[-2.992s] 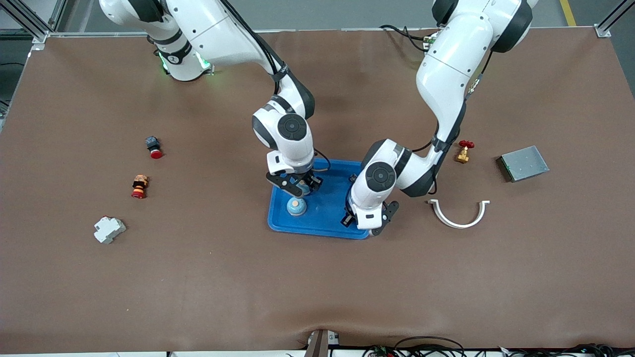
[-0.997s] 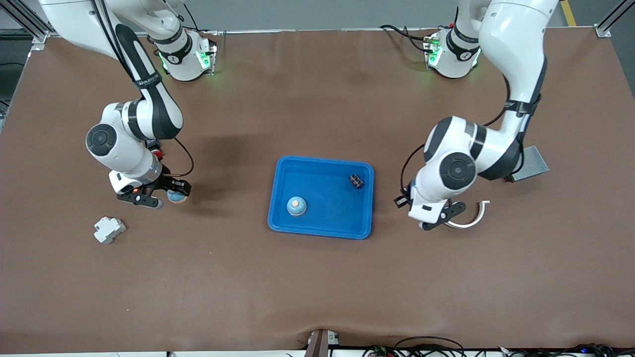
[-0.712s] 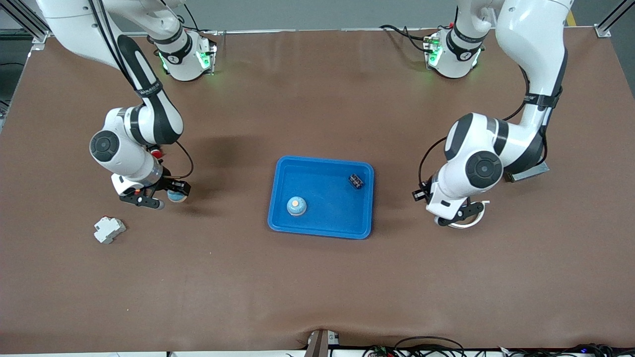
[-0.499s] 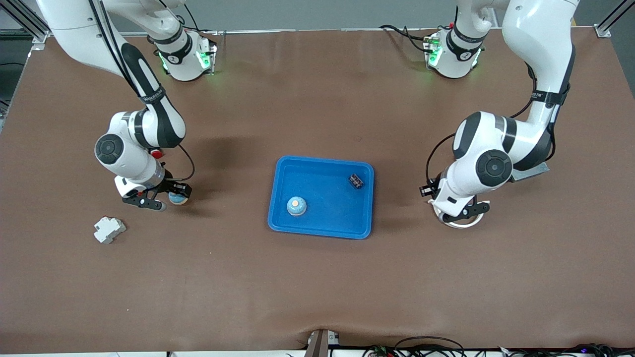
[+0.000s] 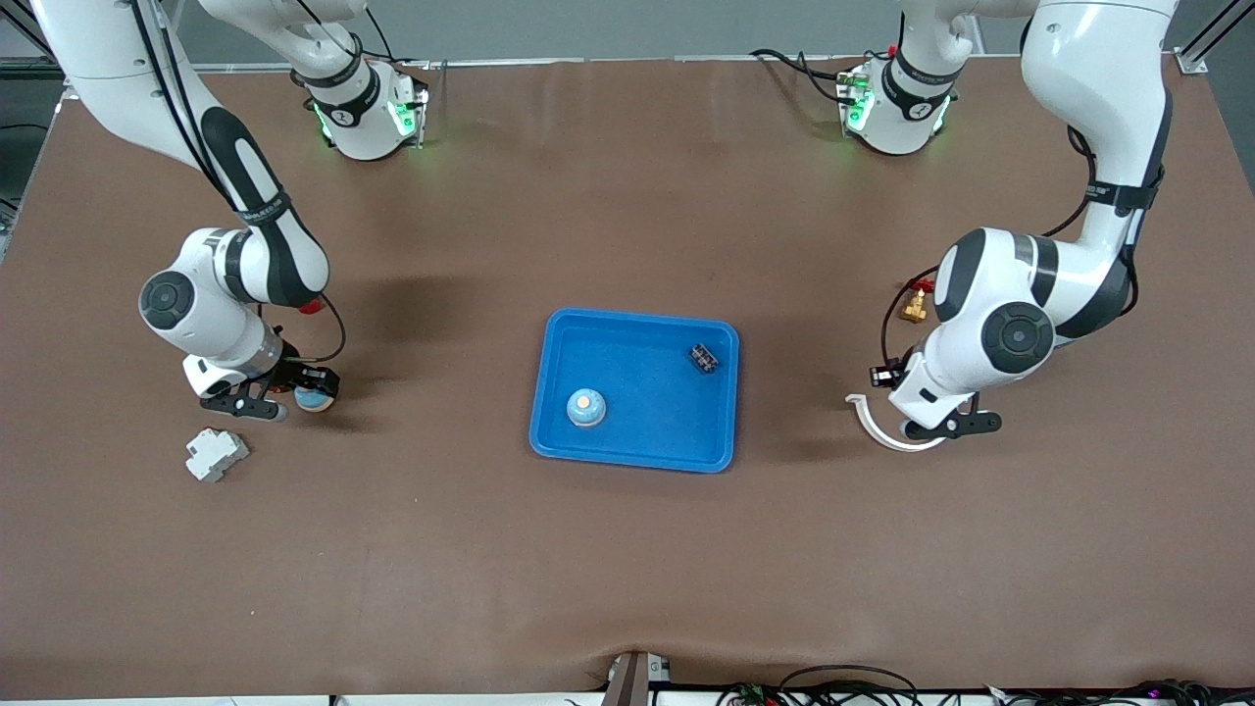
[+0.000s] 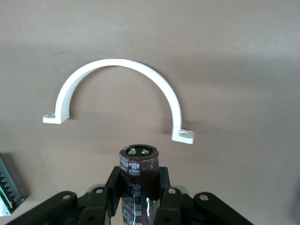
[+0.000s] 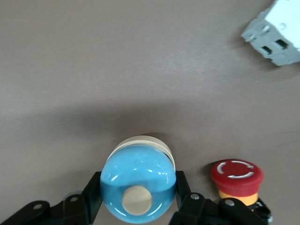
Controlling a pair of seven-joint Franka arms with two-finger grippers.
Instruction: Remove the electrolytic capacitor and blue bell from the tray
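Left gripper (image 6: 138, 206): clamped on a dark capacitor (image 6: 138, 180), over the mat just beside the white curved bracket (image 6: 123, 96), toward the left arm's end
Right gripper (image 7: 138, 206): clamped on a blue bell (image 7: 137, 187), low over the mat beside a red emergency button (image 7: 236, 180), toward the right arm's end
Blue tray (image 5: 647, 446): mid-table, holding a second blue bell (image 5: 586, 407) and a small black part (image 5: 703, 357) at two o'clock from it
Grey breaker block (image 5: 216, 454): at seven o'clock from the right gripper in the front view
Brass valve (image 5: 916, 307): farther from the front camera than the bracket
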